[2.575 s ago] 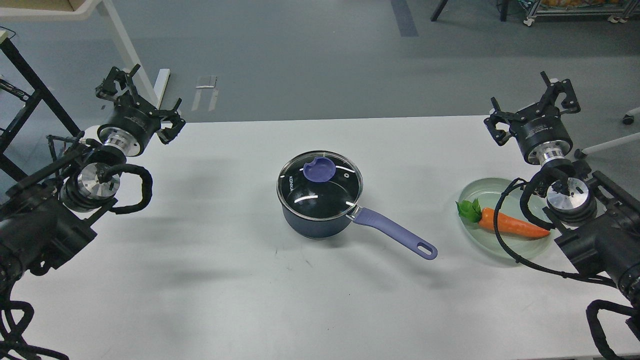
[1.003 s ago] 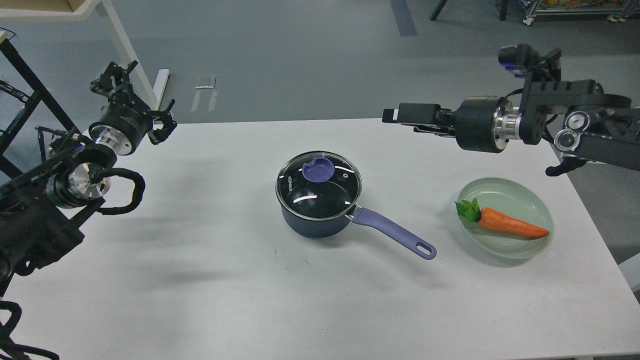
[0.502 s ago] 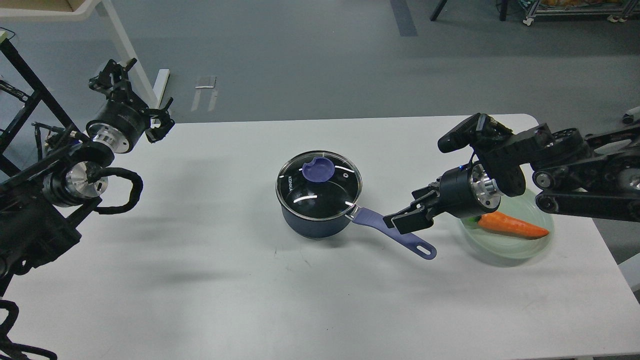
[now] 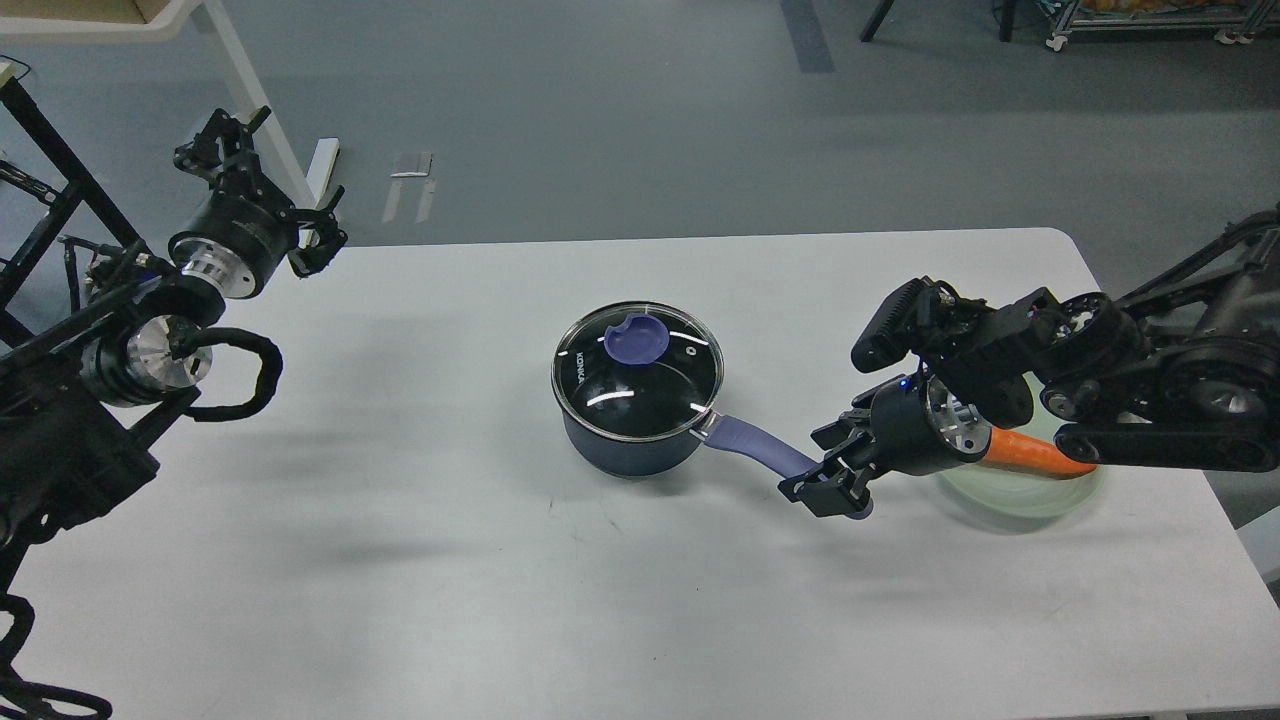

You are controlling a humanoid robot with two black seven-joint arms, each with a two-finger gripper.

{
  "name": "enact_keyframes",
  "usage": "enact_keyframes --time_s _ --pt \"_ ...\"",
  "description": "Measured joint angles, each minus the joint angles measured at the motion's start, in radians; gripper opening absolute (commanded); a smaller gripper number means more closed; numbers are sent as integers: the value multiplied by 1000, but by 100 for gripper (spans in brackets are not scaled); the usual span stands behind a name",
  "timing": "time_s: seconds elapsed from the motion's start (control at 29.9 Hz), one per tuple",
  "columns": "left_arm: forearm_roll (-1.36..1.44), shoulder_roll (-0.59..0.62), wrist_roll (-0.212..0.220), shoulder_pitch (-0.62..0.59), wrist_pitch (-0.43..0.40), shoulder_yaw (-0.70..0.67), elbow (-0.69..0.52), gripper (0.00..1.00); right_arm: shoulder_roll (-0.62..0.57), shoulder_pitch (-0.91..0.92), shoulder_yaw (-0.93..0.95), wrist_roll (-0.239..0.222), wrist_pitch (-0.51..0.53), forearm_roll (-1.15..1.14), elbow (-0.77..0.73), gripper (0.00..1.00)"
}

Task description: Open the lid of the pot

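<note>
- Small dark navy saucepan (image 4: 628, 440) sits mid-table; its long lavender handle (image 4: 765, 455) points right and toward the near edge.
- Round clear glass lid with purple-blue knob (image 4: 636, 370) is seated on the saucepan.
- My right gripper (image 4: 833, 478) is at the handle's far end, fingers either side; I cannot tell whether they clamp it.
- My left gripper (image 4: 255, 195) is raised at the far left, fingers spread, empty.
- Pale green plate (image 4: 1020, 495) with an orange carrot (image 4: 1035, 455) lies right, partly hidden.
</note>
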Motion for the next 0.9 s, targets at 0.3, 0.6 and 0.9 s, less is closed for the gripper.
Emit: enact_keyframes --time_s 0.3,0.6,0.9 --pt "26 -1 -2 0 -3 0 0 100 50 -7 3 59 -17 -2 -17 59" --pt "28 12 -2 0 -4 0 0 100 68 -16 0 55 -23 -3 -39 42" --pt "54 12 2 -3 -4 6 -1 100 67 -16 0 49 -23 -2 -38 25"
